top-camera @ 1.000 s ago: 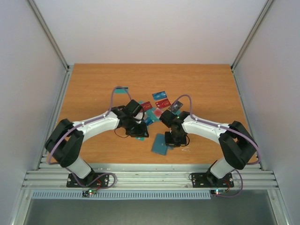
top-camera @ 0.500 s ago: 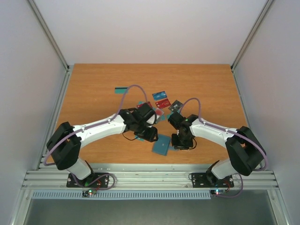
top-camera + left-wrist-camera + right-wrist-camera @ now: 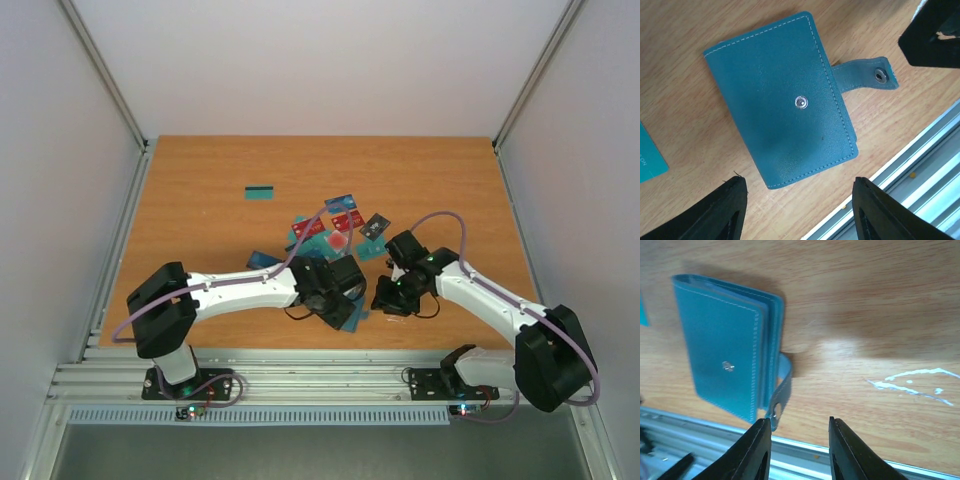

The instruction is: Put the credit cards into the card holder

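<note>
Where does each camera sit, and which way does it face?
Top external: above and behind, looking down on the table, credit cards, left arm and right arm.
Left wrist: on the left arm, looking down at the card holder; left hand fingers show.
Right wrist: on the right arm, facing the card holder side-on; right hand fingers show.
Shared: both wrist views show the card holder.

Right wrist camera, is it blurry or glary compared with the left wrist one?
Right wrist view: slightly soft, the card holder looks smeared, with a pale glare patch on the table. Left wrist view: sharp, the holder's snap is crisp, no glare.
</note>
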